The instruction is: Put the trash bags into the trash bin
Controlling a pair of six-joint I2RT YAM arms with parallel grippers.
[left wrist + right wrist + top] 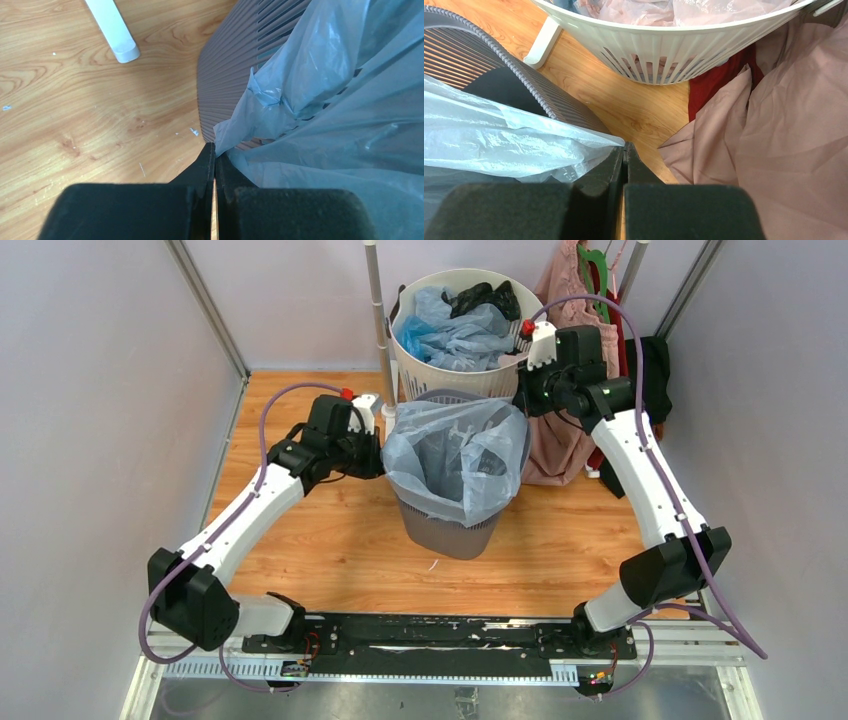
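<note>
The dark grey mesh trash bin (450, 530) stands mid-floor with a pale blue see-through trash bag (455, 445) spread over its mouth and hanging down inside. My left gripper (378, 455) is at the bin's left rim, shut on a corner of the bag (325, 100) right at the tips of the gripper (215, 147). My right gripper (522, 390) is at the bin's right rim. In its wrist view the bag's edge (499, 140) runs into the closed tips of that gripper (625, 147). The ribbed bin wall (230, 75) shows beside the left fingers.
Behind the bin stands a round white slotted basket (455, 378) holding more blue and black bags (455, 335). A pink garment (560, 445) hangs at the right, close to my right gripper. A white pole (380, 320) rises left of the basket. Grey walls close both sides.
</note>
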